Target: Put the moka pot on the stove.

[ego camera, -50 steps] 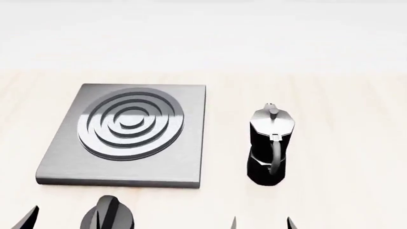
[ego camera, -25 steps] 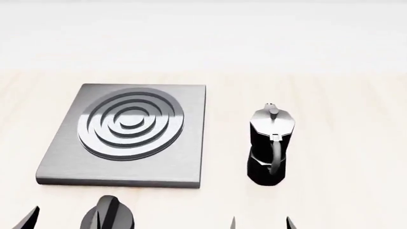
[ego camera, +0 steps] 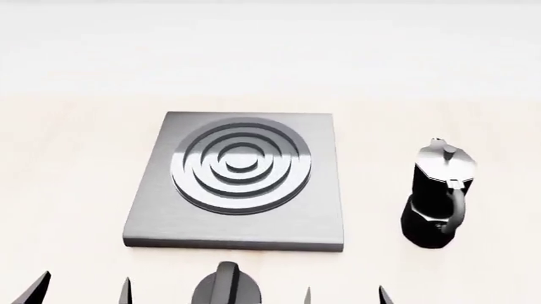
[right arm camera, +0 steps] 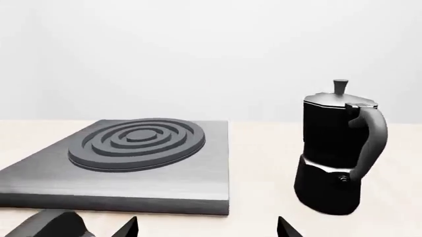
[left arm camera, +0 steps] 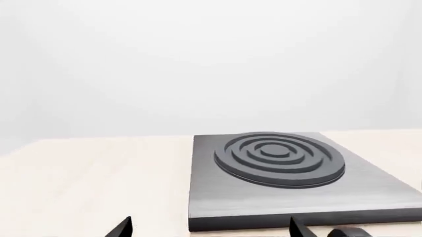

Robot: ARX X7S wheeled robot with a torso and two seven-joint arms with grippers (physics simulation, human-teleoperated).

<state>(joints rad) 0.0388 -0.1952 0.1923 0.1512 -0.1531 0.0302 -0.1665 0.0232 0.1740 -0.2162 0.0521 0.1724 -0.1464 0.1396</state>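
Note:
The moka pot (ego camera: pixel 437 196) stands upright on the light wooden table, right of the stove (ego camera: pixel 239 180), with its handle turned toward me. It also shows in the right wrist view (right arm camera: pixel 336 148), beside the stove (right arm camera: pixel 125 158). The left wrist view shows the stove (left arm camera: pixel 290 173) and a bit of the black knob. My left gripper (ego camera: pixel 83 290) is open and empty at the near edge, left of the stove's front. My right gripper (ego camera: pixel 345 294) is open and empty, in front of the gap between stove and pot. Only the fingertips show.
A black round knob (ego camera: pixel 227 288) sits on the table just in front of the stove, between my two grippers; it shows in the right wrist view (right arm camera: pixel 49 226) too. A pale wall (ego camera: pixel 270 44) stands behind the table.
The head view has shifted to the left: stove, pot and knob all sit further right in the picture than before. Left gripper's second fingertip still shows. Nothing was grasped.

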